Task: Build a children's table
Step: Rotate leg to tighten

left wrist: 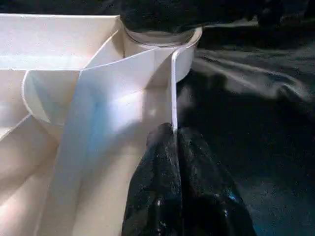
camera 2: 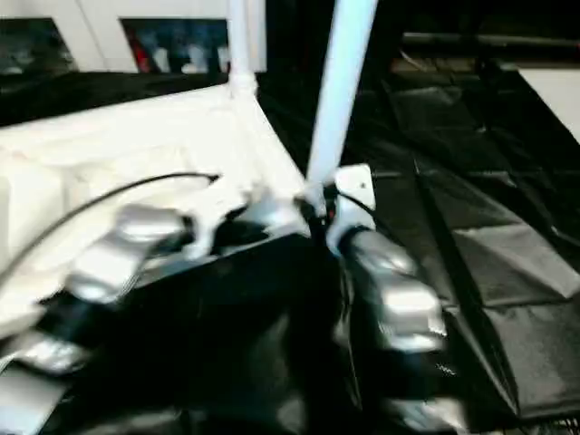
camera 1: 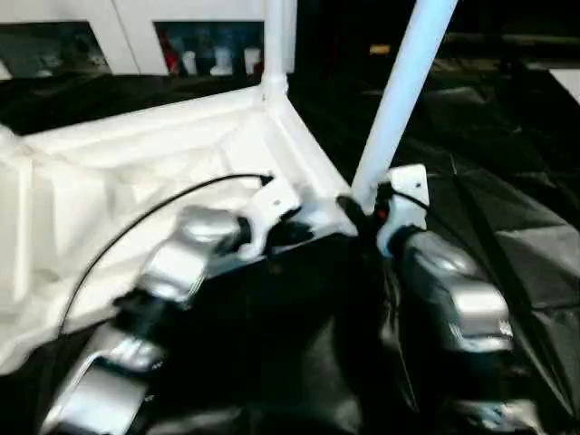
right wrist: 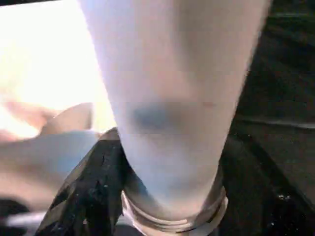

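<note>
Looking past the two silver forearms: black sheeting (camera 1: 507, 245) spread under everything, wrinkled, and a white cabinet (camera 1: 127, 27) along the far side with dark shelf openings holding small stuff too blurry to name. Thin black cable (camera 1: 145, 213) looping over the left forearm and cutting across the view of the tabletop (camera 1: 118, 172). Lying upside down on the sheeting, ribbed underside up, near right corner closest to both grippers. One leg (camera 1: 403, 91) standing in that near corner socket, long axis running up but leaning a bit to the right. Second leg (camera 1: 276, 41) upright at the far right corner. Left gripper (left wrist: 174, 142) squeezed closed, fingertips right at the thin side wall beside the socket. Right gripper (right wrist: 162, 191) around the leg's base just above the socket, one black finger (right wrist: 93, 191) against it; probably gripping, hard to be sure.
</note>
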{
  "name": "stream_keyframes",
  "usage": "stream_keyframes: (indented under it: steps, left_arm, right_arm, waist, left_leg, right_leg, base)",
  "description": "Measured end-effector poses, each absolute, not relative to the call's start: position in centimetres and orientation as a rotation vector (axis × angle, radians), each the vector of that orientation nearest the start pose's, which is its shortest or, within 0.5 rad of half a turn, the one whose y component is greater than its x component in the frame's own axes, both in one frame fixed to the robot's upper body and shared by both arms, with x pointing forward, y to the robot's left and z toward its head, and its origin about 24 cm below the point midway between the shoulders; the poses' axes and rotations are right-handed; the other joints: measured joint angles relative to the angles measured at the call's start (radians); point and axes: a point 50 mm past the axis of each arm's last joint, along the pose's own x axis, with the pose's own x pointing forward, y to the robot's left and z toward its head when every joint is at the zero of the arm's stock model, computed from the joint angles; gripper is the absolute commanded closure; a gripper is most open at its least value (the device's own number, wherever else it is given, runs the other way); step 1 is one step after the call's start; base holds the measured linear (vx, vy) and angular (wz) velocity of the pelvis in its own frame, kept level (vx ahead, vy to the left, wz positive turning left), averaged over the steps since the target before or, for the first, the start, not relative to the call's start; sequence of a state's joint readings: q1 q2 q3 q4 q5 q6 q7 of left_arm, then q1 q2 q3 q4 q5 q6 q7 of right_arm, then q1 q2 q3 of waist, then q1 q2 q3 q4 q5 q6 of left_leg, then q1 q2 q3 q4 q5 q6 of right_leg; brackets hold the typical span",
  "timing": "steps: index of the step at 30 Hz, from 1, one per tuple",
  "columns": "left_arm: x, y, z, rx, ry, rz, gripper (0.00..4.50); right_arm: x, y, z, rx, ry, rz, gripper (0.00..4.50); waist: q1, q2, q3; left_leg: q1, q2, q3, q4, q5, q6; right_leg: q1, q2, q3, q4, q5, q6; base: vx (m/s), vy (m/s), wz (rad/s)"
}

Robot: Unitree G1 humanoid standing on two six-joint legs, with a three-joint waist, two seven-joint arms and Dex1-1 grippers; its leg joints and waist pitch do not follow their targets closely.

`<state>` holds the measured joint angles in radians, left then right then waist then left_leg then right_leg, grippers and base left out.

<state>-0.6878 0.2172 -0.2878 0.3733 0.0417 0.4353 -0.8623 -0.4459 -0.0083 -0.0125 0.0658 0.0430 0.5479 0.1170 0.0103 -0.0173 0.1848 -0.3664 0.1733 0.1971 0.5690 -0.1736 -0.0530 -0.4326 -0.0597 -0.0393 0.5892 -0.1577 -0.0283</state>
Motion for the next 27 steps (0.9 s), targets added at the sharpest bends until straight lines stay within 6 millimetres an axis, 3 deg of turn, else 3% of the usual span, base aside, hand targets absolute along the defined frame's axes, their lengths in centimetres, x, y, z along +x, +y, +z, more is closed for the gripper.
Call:
stream_keyframes:
  steps: [6,9,16,22,27]
  left_arm:
    - [34.1,6.9,9.8,0.403,0.337,-1.050,4.50]
    - [34.1,6.9,9.9,0.412,0.334,-1.060,4.50]
    - [34.0,7.5,10.2,0.445,0.325,-1.076,4.50]
    - [33.1,8.6,10.4,0.476,0.301,-1.151,4.50]
    - [32.1,10.0,10.6,0.502,0.301,-1.250,4.50]
  right_arm:
    - [33.0,-10.8,10.0,-0.023,0.180,0.182,2.05]
    - [32.9,-10.8,10.0,-0.020,0.177,0.186,1.58]
    - [32.7,-10.9,10.4,-0.027,0.163,0.280,1.06]
    - [32.1,-13.9,12.0,-0.161,0.162,0.525,1.06]
    - [30.7,-16.5,13.1,-0.274,0.160,0.754,1.06]
  waist:
    - [0.000,-0.001,0.000]
    - [-0.002,-0.001,-0.001]
    - [-0.004,0.000,0.000]
    - [0.000,0.004,0.003]
    - [0.017,0.005,0.003]
  left_leg:
    - [0.001,-0.001,0.000,-0.006,0.000,0.000]
    - [0.001,-0.001,0.000,-0.006,0.000,0.000]
    - [-0.001,-0.001,-0.001,-0.010,0.000,0.000]
    - [-0.007,0.000,0.000,-0.013,0.002,-0.001]
    - [-0.008,0.002,0.001,-0.016,0.003,0.006]
  right_leg:
    - [0.008,0.000,-0.001,-0.013,0.000,0.001]
    - [0.008,0.000,0.000,-0.014,0.000,0.001]
    - [0.004,0.000,-0.001,-0.013,0.000,0.001]
    - [-0.003,0.001,-0.001,-0.011,0.011,0.003]
    - [-0.005,0.002,-0.002,-0.011,0.004,0.001]
  base:
    - [0.000,0.000,0.00]
    - [0.000,0.000,0.00]
    - [0.000,0.000,0.00]
    - [0.000,0.000,0.00]
    - [0.031,-0.006,0.00]
